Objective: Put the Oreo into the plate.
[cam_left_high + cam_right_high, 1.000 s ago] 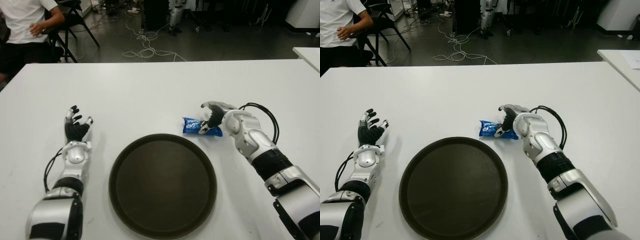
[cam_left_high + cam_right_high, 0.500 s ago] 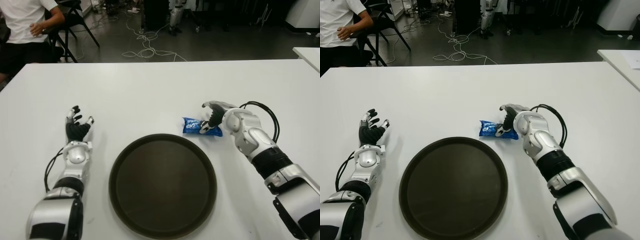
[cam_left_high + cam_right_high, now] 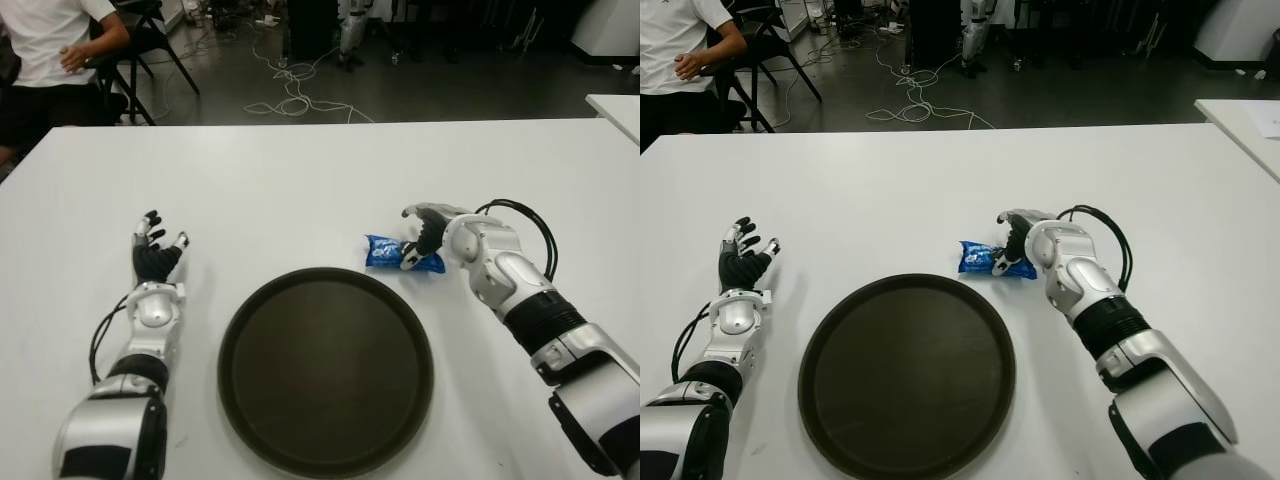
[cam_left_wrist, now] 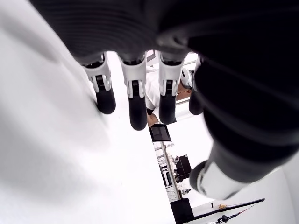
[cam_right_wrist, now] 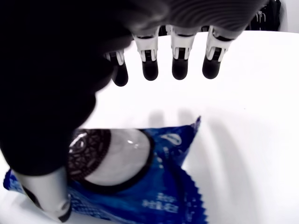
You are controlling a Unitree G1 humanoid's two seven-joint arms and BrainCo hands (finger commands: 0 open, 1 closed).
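The Oreo is a blue packet lying flat on the white table, just beyond the far right rim of the dark round plate. My right hand hovers over the packet's right end. In the right wrist view its fingers stretch out above the packet without closing on it, and the thumb sits close to the wrapper's edge. The plate holds nothing. My left hand shows at the left of the plate, fingers spread, holding nothing.
A seated person and black chairs are beyond the table's far left corner. Cables trail across the floor behind the table. The corner of another white table shows at the right edge.
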